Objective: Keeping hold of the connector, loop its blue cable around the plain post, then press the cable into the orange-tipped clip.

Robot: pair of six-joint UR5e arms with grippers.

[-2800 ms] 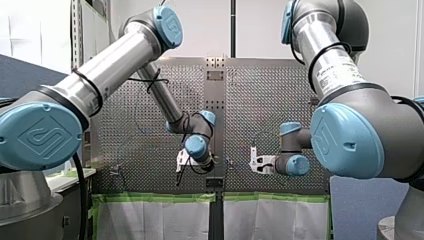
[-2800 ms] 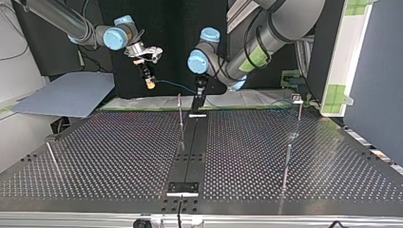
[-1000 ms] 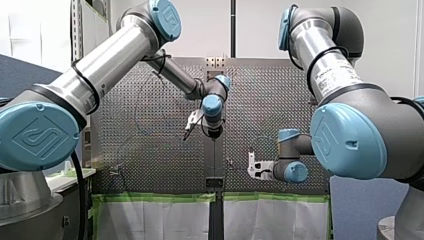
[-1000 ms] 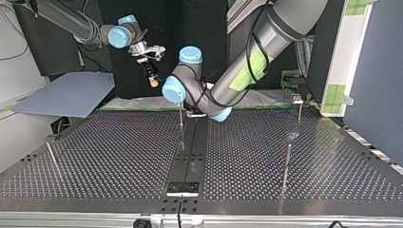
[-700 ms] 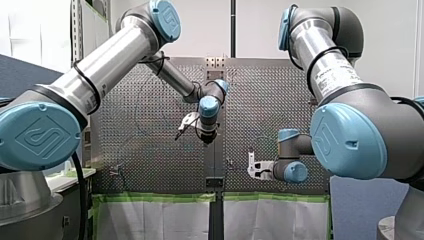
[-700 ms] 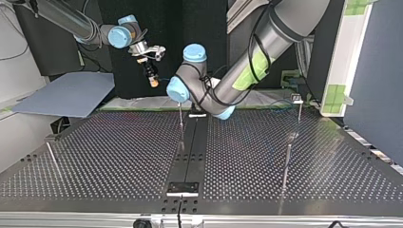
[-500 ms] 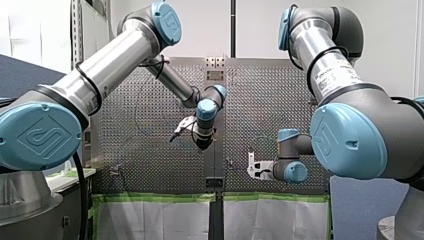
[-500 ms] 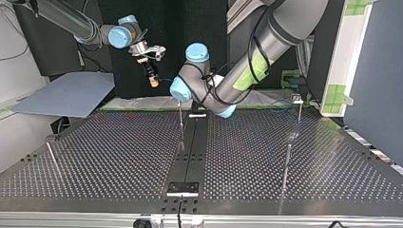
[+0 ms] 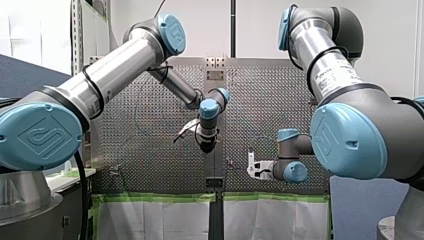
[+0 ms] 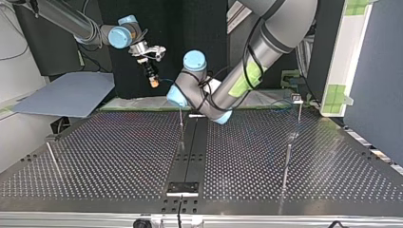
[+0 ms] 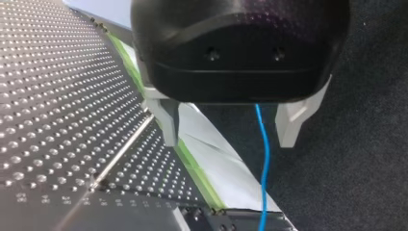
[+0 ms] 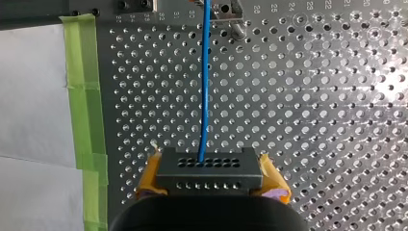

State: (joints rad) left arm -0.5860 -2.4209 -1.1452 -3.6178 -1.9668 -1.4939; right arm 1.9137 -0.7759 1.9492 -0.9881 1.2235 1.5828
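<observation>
In the right wrist view my right gripper is shut on a black connector block, gripped between yellow pads. The blue cable runs straight from the connector across the perforated plate to a small metal fitting. My left gripper is open, and the blue cable passes between its pale fingers without touching them. In the top view my right gripper hangs above the table's far edge. My left arm's wrist is next to it and hides its own gripper.
Thin metal posts stand on the perforated table: one near the middle, two at the top view's right, one at its left. A black centre strip and green tape mark the plate edges.
My left arm's wrist has come down and swung slightly to the right in the front view, its gripper staying open. My right arm and the connector have not moved.
</observation>
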